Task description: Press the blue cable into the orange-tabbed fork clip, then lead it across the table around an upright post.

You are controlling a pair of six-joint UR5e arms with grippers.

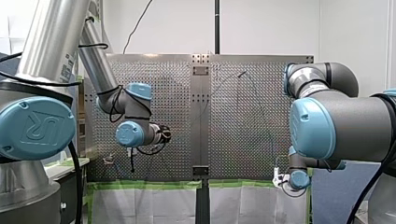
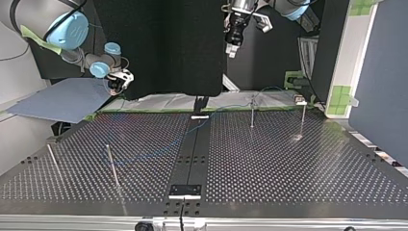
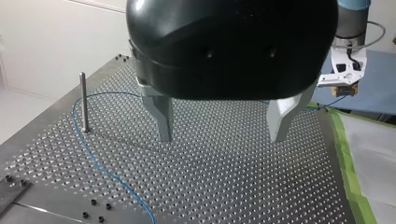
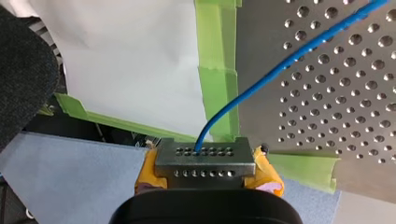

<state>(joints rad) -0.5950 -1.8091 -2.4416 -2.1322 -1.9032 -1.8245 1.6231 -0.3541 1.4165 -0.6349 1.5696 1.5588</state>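
The thin blue cable [image 4: 285,60] leaves my right gripper [image 4: 204,155], whose yellow-padded fingers are shut on its end beyond the table's taped corner. In the left wrist view the blue cable [image 3: 100,164] curves past an upright post [image 3: 82,101] and runs on over the perforated plate. My left gripper [image 3: 222,135] hangs above the plate, its metal fingers [image 3: 161,117] wide apart and holding nothing. In the top view my left gripper [image 2: 232,49] is high at the back and my right gripper [image 2: 120,81] is off the far left corner. A small clip [image 2: 300,100] sits at the far right edge.
More upright posts [image 2: 111,166] [image 2: 252,111] [image 2: 302,120] stand on the plate, and a thin rod [image 2: 54,162] leans at the top view's left. Green tape [image 4: 215,70] and white sheeting [image 4: 135,56] line the far edge. A black centre strip [image 2: 195,154] divides the table.
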